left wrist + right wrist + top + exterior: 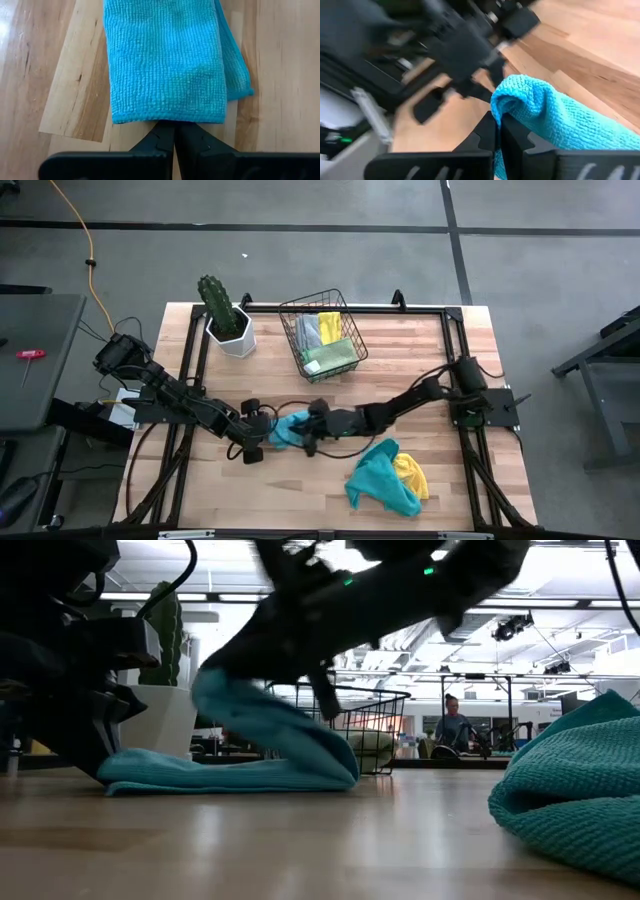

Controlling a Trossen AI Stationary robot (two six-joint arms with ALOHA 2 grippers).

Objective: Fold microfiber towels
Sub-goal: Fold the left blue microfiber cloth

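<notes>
A bright teal-blue, knobbly-woven microfiber towel [290,428] is found near the middle of the pale wooden slatted bench [400,360], between the two claws. It is already folded into an oblong; in the high view its long axis runs roughly along the line joining the two claws.

The left claw [262,442] is clenched, its fingers pressed together at the towel's near short edge; whether the cloth is pinched or only touched cannot be told. In the left wrist view the towel stretches straight away from that claw, lying flat, with a lower layer peeking out along one long side.

The right claw [306,432] is closed on the opposite end, where a fold of the towel is gripped and lifted clear of the bench, as the low view shows; the rest of the cloth sags down to the flat part.

Behind the right claw, nearer the bench's front edge, a crumpled teal towel [378,478] lies against a yellow towel [412,476]. Beyond both claws stands a black wire basket [322,336] holding more cloths, with a potted green cactus [222,315] beside it.
</notes>
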